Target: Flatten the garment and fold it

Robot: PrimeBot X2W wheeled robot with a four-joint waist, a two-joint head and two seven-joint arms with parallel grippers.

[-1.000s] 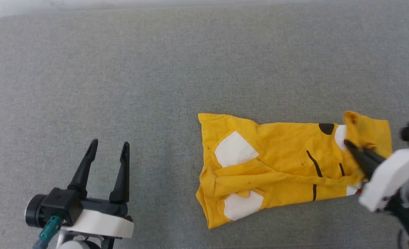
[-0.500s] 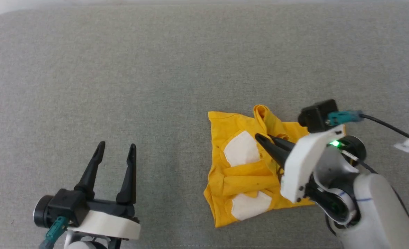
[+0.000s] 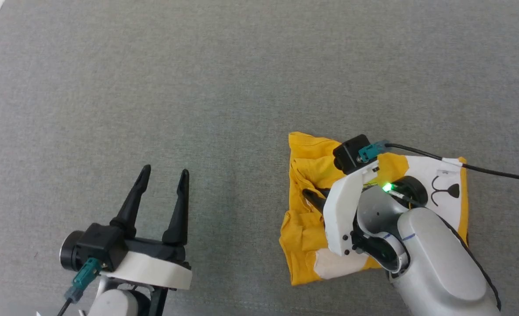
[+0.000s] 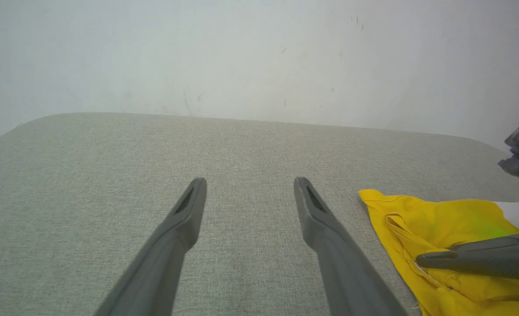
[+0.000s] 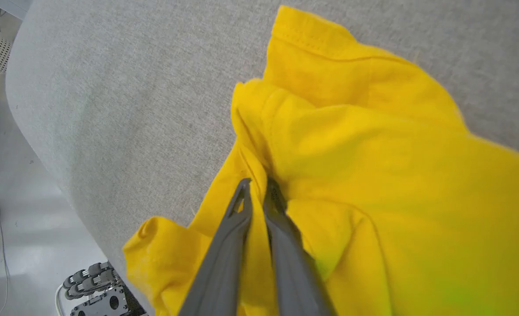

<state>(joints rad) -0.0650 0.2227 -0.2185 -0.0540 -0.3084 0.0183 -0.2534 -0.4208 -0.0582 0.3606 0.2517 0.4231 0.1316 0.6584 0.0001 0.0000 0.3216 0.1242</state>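
the garment (image 3: 301, 237), a bright yellow cotton t-shirt with white patches and thin black printed lines, lies bunched and partly doubled over itself on the right half of the wide grey woven fabric surface (image 3: 198, 87) in your head view. one white patch with a small black printed mark (image 3: 445, 186) faces up at its far right edge, and another white patch (image 3: 336, 263) shows along the near edge. a rumpled yellow hem and ridge of folds stand up on its left side. your right gripper (image 3: 308, 194), two long dark fingers on a white and grey wrist, reaches across the shirt from the right and covers much of its middle, with the tips down in those left-hand folds. in the right wrist view the right gripper (image 5: 257, 184) has its fingers nearly pressed together with only a thin slit between them. the tips sit at the foot of a raised yellow crease, though the cloth bunches there too closely for you to tell whether a fold is pinched. a green light (image 3: 387, 187) glows on the wrist and a black cable (image 3: 483, 169) trails off to the right over the shirt's corner. your left gripper (image 3: 165, 171) hangs over bare grey fabric at the lower left, well apart from the shirt, its fingers spread wide and holding nothing. in the left wrist view the left gripper (image 4: 250, 182) points toward a pale wall (image 4: 242, 52), with the yellow cloth (image 4: 439, 219) off to its right.
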